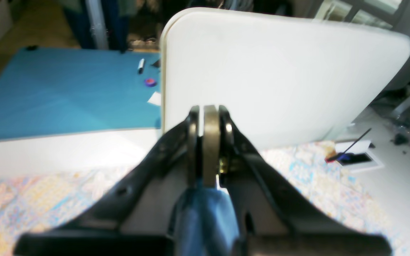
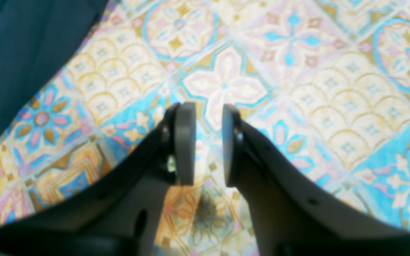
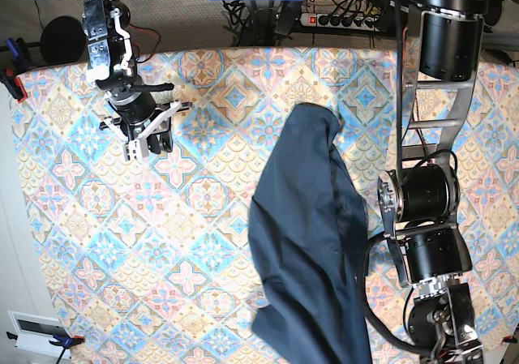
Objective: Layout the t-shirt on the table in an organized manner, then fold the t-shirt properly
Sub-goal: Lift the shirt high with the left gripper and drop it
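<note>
The dark navy t-shirt (image 3: pixel 312 242) stretches in a long bunched strip from the middle of the table (image 3: pixel 203 242) down to the bottom edge of the base view. In the left wrist view my left gripper (image 1: pixel 208 113) is shut on a fold of the blue t-shirt (image 1: pixel 205 217), held up above the patterned table (image 1: pixel 48 199). My right gripper (image 3: pixel 148 145) hovers over the far left part of the table, well apart from the shirt. In its wrist view the right gripper (image 2: pixel 208 142) stands open with nothing between its fingers, and a piece of t-shirt (image 2: pixel 20 53) shows at the top left.
A white panel (image 1: pixel 279 71) stands upright beyond the table, with a blue-topped table beside it. A white box with tools (image 1: pixel 354 156) sits off the table's corner. The left arm's column (image 3: pixel 430 218) rises close beside the shirt.
</note>
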You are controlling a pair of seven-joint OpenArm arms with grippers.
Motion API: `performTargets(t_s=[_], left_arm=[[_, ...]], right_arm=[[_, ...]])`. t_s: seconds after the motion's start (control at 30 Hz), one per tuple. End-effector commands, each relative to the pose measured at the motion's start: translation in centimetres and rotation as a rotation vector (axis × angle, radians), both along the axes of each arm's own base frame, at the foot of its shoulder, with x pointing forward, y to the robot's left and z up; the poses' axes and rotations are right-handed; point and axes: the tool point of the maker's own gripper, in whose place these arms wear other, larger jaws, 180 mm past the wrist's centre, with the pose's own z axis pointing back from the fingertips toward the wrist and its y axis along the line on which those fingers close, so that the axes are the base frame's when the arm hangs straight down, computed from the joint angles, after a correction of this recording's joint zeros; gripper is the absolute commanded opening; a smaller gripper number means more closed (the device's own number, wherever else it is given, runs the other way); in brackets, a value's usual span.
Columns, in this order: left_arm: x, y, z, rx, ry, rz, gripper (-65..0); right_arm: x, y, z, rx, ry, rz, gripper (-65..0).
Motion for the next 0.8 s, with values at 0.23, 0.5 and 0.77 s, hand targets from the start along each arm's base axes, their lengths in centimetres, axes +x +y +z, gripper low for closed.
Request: performTargets(t_s=[0.23, 0.5, 0.77], left_arm=[[-11.2, 4.3, -6.4, 0.243, -0.078, 0.123, -64.9], [-19.2, 16.5, -22.0, 0.208, 0.278, 0.383, -64.8], [-21.0, 18.5, -29.3, 0.061, 0.471, 0.364, -60.1]], right_arm=[[0.8, -0.1, 1.4, 0.001, -0.056, 0.004, -52.3], [2.1, 0.3, 2.4, 0.004, -0.09, 0.016, -52.3], [3.1, 2.0, 3.5, 0.01, -0.13, 0.105, -52.3]])
